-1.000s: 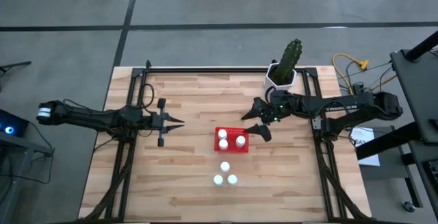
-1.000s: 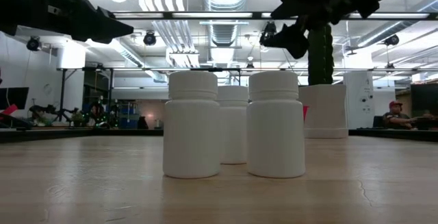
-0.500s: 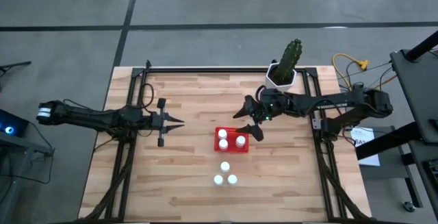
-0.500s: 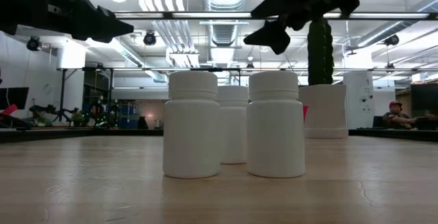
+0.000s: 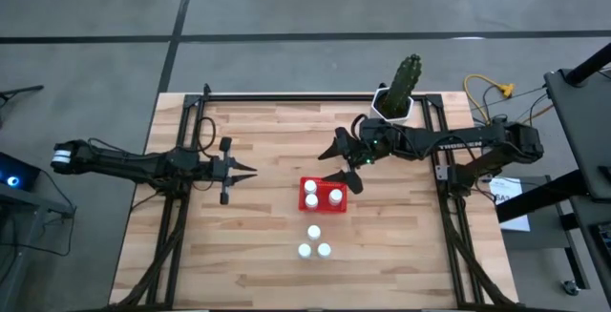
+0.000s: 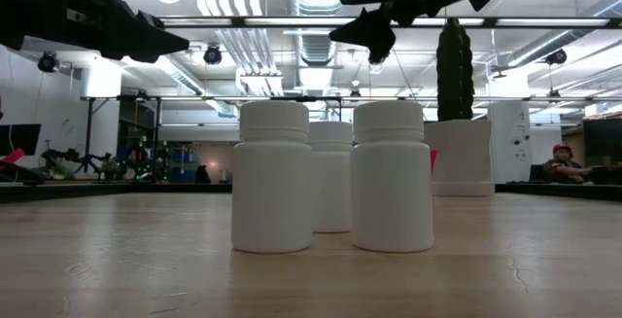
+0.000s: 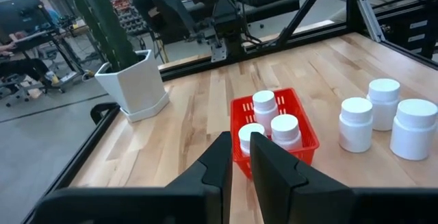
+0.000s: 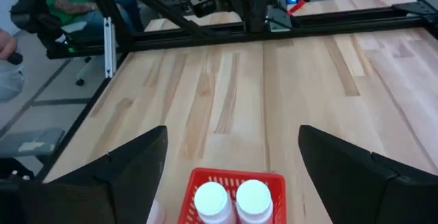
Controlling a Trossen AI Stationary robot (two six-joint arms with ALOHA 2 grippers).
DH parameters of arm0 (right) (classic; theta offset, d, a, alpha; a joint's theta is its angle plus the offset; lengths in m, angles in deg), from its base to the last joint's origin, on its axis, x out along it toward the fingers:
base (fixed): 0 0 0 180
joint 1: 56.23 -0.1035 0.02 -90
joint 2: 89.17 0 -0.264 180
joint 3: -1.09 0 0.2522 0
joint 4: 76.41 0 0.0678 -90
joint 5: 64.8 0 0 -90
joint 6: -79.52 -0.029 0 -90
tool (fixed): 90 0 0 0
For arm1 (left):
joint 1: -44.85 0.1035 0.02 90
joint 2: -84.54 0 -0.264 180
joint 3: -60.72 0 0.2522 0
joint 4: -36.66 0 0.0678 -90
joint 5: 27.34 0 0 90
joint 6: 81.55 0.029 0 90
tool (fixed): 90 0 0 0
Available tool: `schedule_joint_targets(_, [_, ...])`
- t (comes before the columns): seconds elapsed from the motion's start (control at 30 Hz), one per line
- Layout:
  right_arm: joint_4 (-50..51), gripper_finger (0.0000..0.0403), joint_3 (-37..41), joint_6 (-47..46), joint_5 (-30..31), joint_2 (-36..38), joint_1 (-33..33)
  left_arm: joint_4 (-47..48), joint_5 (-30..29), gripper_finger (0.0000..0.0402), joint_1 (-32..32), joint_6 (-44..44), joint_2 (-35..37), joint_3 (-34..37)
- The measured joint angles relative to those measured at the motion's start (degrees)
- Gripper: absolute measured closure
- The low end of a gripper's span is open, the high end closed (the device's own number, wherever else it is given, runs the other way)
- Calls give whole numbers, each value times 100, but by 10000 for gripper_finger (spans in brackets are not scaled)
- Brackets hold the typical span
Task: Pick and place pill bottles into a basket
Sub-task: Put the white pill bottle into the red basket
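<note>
A pale wooden butcher-block surface (image 5: 267,255) sits on a grey concrete floor, framed by dark metal rails; the low view looks past it into a large workshop with ceiling ducts and bright lights, and a person sits far off at the room's right edge.

The left arm waits at the left side of the surface, its left pincer (image 5: 246,170) pointing toward the middle with the fingers drawn nearly together and holding nothing. In its wrist view the two dark fingers (image 7: 217,157) stand almost touching.

The right arm reaches in from the right side. Its right pincer (image 5: 341,165) hangs above the surface just behind the basket (image 5: 324,196), the fingers spread wide and empty. Its wrist view shows the two fingers (image 8: 140,157) well apart, with the red basket rim between them below.

Six pill bottles show in all. Three stand inside the red basket (image 7: 274,125), near the middle of the surface. Three more pill bottles (image 5: 314,243) stand upright in a tight cluster on the bare wood in front of the basket, toward the near edge.

One white pot with a tall green cactus (image 5: 402,88) stands at the far edge, behind the right arm.
</note>
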Motion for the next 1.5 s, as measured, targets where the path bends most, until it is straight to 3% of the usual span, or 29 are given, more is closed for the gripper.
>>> schedule_joint_targets(0.3, [230,95,-10,449,4,11,0,6,0,366,1,0,2,0])
schedule_joint_targets(0.5, [375,93,-10,-88,296,22,20,4,0,366,1,2,4,0])
schedule_joint_targets(0.77, [575,104,1,919,337,15,-4,4,0,366,1,4,4,2])
schedule_joint_targets(0.93, [590,116,1,8,319,15,-9,4,0,366,1,4,4,2])
schedule_joint_targets(1.03, [751,124,1,-72,354,9,-10,5,0,366,1,4,4,2])
schedule_joint_targets(1.13, [869,129,1,-186,961,6,-66,5,0,366,0,2,4,2])
schedule_joint_targets(1.23, [1017,119,1,-272,1455,6,-99,6,2,366,1,-58,4,2])
schedule_joint_targets(1.5, [1217,58,-1,-415,1567,10,-137,9,2,366,1,-136,4,2])
